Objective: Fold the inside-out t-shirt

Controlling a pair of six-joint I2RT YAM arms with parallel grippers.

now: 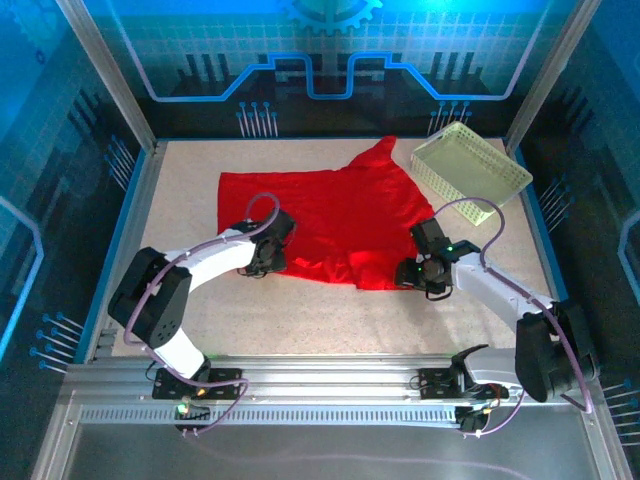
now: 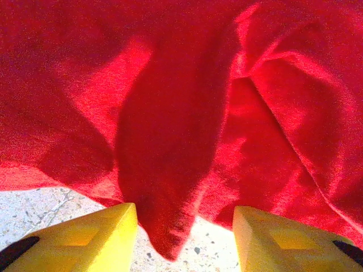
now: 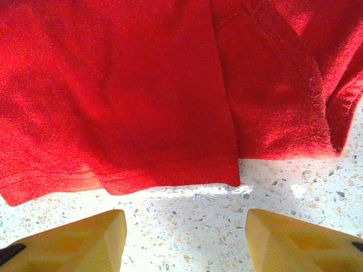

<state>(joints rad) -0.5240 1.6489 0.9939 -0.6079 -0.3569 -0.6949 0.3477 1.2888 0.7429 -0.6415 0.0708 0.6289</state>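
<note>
The left gripper (image 2: 184,214) stood with its yellow fingers (image 2: 85,235) apart. A small tongue of the red inside-out t-shirt (image 1: 330,225) drooped into the gap between them without being pinched. More rumpled cloth rose just ahead of it.

The right gripper (image 3: 186,218) also stood with its jaws spread and held nothing. Bare speckled table (image 3: 193,238) lay between its fingers, and the shirt's stitched hem ran just ahead of them. Where two panels met there, one edge overlapped the other.

Beyond both hands the shirt lay spread on the table, partly flat. One pointed corner reached away toward the pale lattice basket (image 1: 470,170), which sat ahead and to the right of the right gripper.

The risks, as I judged them:
- **Left gripper:** closing here might catch only that thin tongue, so one layer would lift while the rest dragged into a bunch.
- **Right gripper:** it sat short of the hem and could close on nothing, or scrape the table while reaching under.
- **Uneven lift:** the fold would come out skewed.

Counted: one t-shirt, one basket, two grippers.
</note>
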